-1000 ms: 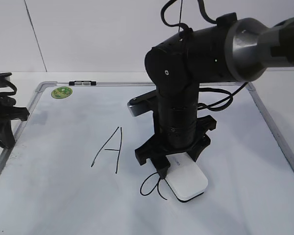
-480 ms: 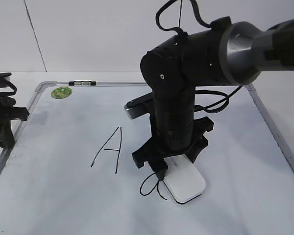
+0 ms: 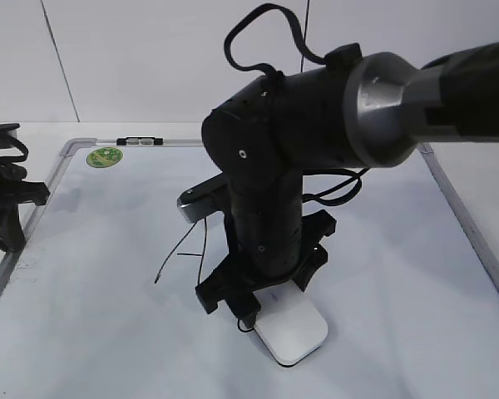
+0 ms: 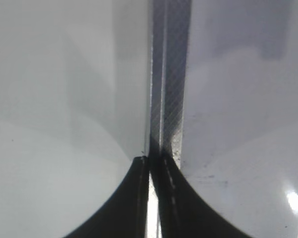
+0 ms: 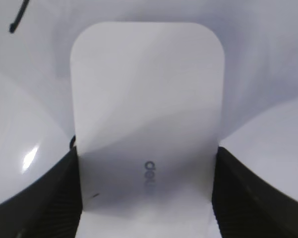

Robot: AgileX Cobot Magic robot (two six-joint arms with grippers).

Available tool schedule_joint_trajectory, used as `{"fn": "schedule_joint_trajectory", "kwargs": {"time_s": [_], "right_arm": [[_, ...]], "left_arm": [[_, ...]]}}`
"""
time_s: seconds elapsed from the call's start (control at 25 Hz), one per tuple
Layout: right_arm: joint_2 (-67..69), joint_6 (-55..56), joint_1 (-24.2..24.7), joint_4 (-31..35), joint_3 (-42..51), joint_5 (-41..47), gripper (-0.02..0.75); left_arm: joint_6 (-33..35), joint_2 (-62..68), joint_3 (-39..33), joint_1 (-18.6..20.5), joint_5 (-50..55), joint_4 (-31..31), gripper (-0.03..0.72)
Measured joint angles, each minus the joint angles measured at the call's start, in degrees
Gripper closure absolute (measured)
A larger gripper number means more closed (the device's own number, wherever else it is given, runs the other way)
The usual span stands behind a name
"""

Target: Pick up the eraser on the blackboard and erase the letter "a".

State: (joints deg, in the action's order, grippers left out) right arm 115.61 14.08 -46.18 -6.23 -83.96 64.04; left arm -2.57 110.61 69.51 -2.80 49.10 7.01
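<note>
The right gripper (image 3: 262,303) pinches the white eraser (image 3: 289,330) flat on the blackboard (image 3: 416,274), covering most of the letter "a" (image 3: 244,327), beside the partly hidden capital "A" (image 3: 176,249), while the left gripper (image 4: 151,198) rests pressed together over the board's left frame

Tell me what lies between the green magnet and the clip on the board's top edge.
Nothing: the exterior view shows bare board between the magnet and clip.

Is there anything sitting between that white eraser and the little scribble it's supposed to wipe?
Nothing visible does. The right end effector holds the eraser on the board, and only a trace of the "a" shows at its left edge.
</note>
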Motion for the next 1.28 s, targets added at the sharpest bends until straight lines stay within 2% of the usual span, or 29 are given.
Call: {"fn": "schedule_joint_trajectory", "kwargs": {"time_s": [0.32,0.68,1.0,1.28], "right_arm": [[0.10,-0.13,-3.44,0.21,0.00,0.12,0.188],[0.10,-0.02,-3.34,-0.37,0.00,0.47,0.188],[0.10,-0.12,-0.50,0.44,-0.09,0.74,0.188],[0.10,0.32,3.96,-0.10,-0.09,1.36,0.188]], "left_arm": [[0.00,0.00,0.00,0.00,0.00,0.02,0.674],[0.00,0.00,0.00,0.00,0.00,0.12,0.674],[0.00,0.00,0.00,0.00,0.00,0.14,0.674],[0.00,0.00,0.00,0.00,0.00,0.14,0.674]]}}
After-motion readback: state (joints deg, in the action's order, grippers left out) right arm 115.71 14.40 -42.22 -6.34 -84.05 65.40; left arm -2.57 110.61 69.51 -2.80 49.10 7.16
